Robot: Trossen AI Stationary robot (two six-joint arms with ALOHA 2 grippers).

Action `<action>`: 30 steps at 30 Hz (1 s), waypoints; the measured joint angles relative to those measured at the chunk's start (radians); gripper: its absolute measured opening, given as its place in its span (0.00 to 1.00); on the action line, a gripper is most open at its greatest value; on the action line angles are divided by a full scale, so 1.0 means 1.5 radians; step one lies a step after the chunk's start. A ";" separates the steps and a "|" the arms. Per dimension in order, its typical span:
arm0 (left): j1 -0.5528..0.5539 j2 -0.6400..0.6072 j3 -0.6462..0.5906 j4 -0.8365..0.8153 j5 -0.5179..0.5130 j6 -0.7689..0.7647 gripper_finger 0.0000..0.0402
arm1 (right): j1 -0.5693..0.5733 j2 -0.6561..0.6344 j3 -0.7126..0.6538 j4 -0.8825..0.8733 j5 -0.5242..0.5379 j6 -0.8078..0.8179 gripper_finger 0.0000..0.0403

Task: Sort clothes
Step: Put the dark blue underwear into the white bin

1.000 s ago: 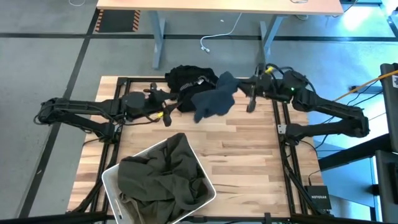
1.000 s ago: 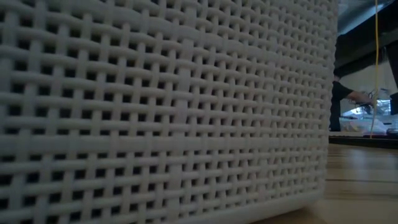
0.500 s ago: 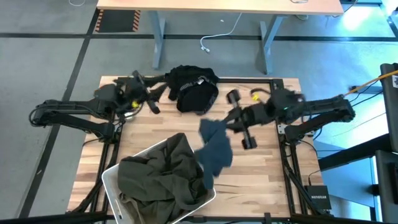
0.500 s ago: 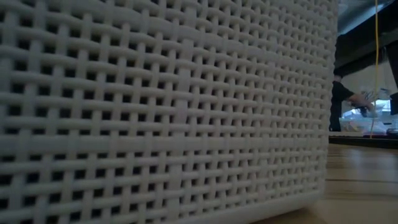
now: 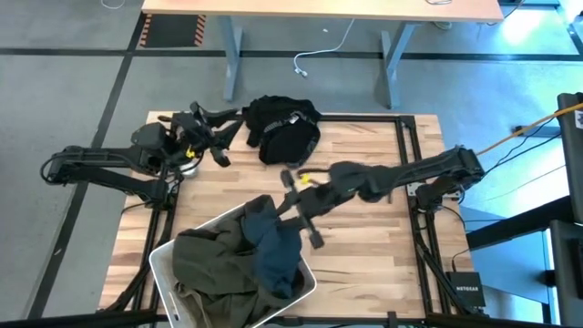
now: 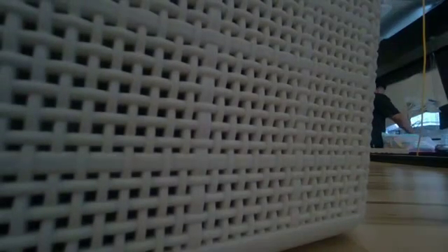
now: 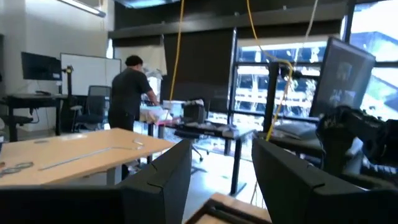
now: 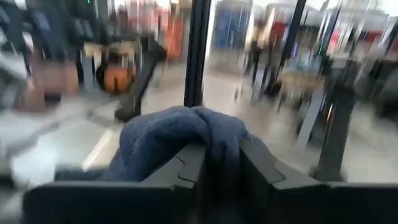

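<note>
A dark blue garment [image 5: 273, 255] hangs from my right gripper [image 5: 290, 208] over the white bin [image 5: 162, 262], its lower part down on the olive-khaki garment [image 5: 219, 264] that fills the bin. The blue garment also shows in the right wrist view [image 8: 180, 134], between my right gripper's [image 8: 224, 180] fingers. A black garment pile [image 5: 284, 132] lies at the table's far edge. My left gripper [image 5: 217, 137] is open and empty, left of that pile; in its wrist view [image 7: 221, 180] it points level into the room. No pale pink garment shows. My right gripper pinches a bunched fold of the blue garment [image 8: 214, 146] between its two fingers [image 8: 186, 171]. It comes from the table's right side, slanting down over the bin's right rim. The cloth hangs slack below the fingers, with its lower end [image 5: 278, 273] inside the bin.
The bin's woven white wall [image 6: 182, 126] fills most of the low view. Bare wooden tabletop [image 5: 364, 246] lies right of the bin. A desk [image 5: 319, 9] stands beyond the far edge. A person [image 7: 134, 87] stands in the room behind.
My right gripper has carried the blue garment from beside the black pile at the far edge toward the near left, until it hangs over the bin with its lower part inside. My left gripper has drawn back from the pile toward the table's far left corner.
</note>
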 joint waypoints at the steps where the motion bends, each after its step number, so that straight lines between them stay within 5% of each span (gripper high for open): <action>1: -0.004 0.001 0.000 -0.010 0.000 -0.001 0.41 | 0.000 0.009 0.001 -0.026 0.000 0.002 0.21; 6: -0.029 0.003 -0.001 -0.045 0.035 0.000 0.41 | 0.000 0.024 0.013 -0.147 0.004 -0.003 0.38; 15: -0.100 0.044 -0.001 -0.031 0.235 0.003 0.41 | 0.000 -0.002 0.157 -0.469 0.101 -0.053 0.54; 21: -0.150 0.129 0.017 -0.078 0.237 0.014 0.41 | 0.000 0.000 0.255 -0.684 0.182 -0.053 0.55; 30: -0.224 0.242 0.214 -0.409 0.174 -0.017 0.41 | 0.000 -0.071 0.268 -0.895 0.380 0.018 0.55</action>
